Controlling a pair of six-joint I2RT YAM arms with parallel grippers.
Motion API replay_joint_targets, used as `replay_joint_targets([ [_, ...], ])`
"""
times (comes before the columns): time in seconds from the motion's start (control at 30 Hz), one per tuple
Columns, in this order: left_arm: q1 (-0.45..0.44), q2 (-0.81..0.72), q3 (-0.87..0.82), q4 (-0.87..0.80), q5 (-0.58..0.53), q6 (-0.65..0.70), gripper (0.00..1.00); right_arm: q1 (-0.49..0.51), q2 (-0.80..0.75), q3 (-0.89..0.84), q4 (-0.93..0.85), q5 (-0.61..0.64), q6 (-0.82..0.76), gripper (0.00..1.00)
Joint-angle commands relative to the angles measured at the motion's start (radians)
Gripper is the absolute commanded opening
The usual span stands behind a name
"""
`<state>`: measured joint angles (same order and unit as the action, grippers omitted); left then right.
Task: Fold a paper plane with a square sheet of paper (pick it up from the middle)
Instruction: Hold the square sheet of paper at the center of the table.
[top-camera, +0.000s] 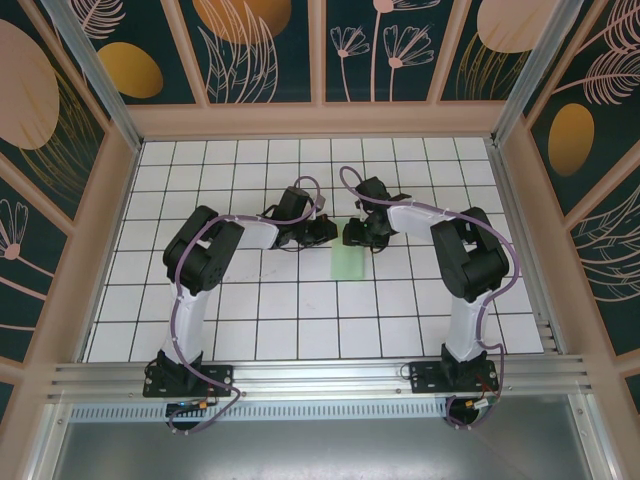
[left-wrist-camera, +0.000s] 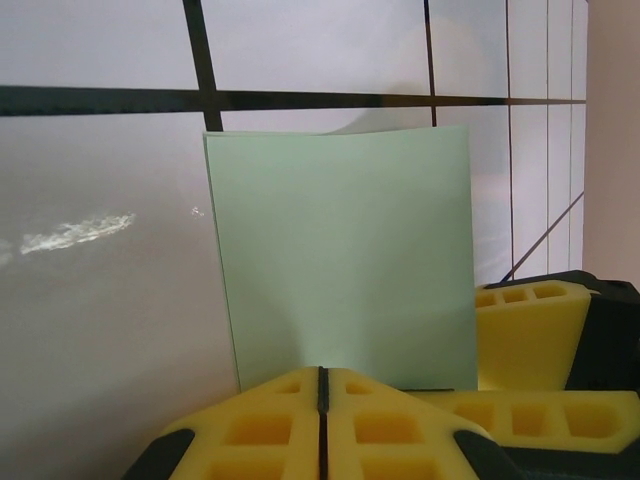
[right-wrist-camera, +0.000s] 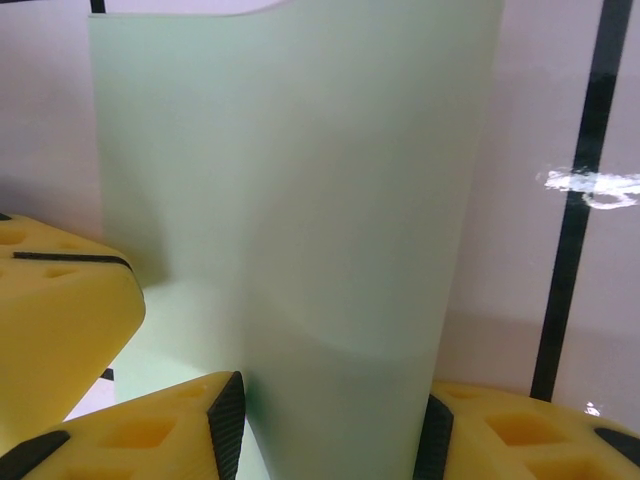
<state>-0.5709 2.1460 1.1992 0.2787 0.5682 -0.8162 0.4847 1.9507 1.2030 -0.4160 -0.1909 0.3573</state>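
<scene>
- Both arms have their noses together out in the middle of the table (top-camera: 250, 300), with the pale green sheet of paper (top-camera: 349, 266) right below them.
- From above, the sheet runs from the two tools back toward the arm bases. Its far edge is tucked in where they meet and its free end points at the near side.
- The left tool (left-wrist-camera: 320, 375) is clenched, its yellow pads pressed flat together with only a seam between them. They sit right on the sheet's edge, so I judge it is pinching the paper there.
- The right tool (right-wrist-camera: 330, 400) is released. Its two fingers stand apart with the green strip running up between them, straddling it without squeezing.
- In the right wrist view the paper bows, with its far edge curved and a soft bend across the middle. It isn't lying dead flat.
- Which arm is nearer? The right one sits squarely over the sheet's far end. The left comes in from just beside it, on the left.
- So the next move turns on that line: the paper lies lengthwise straight ahead of both tools, and any crease or pull would have to follow it.
</scene>
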Motion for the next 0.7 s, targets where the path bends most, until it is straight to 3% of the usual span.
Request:
replay_joint_targets([
  [0.0,-0.007,0.029,0.022,-0.044,-0.009,0.019,0.10,0.024,0.197,-0.077,0.054,0.020,0.008,0.51],
  [0.67,-0.007,-0.044,-0.003,0.015,0.029,0.012,0.13,0.023,0.205,-0.092,0.060,0.022,0.017,0.50],
])
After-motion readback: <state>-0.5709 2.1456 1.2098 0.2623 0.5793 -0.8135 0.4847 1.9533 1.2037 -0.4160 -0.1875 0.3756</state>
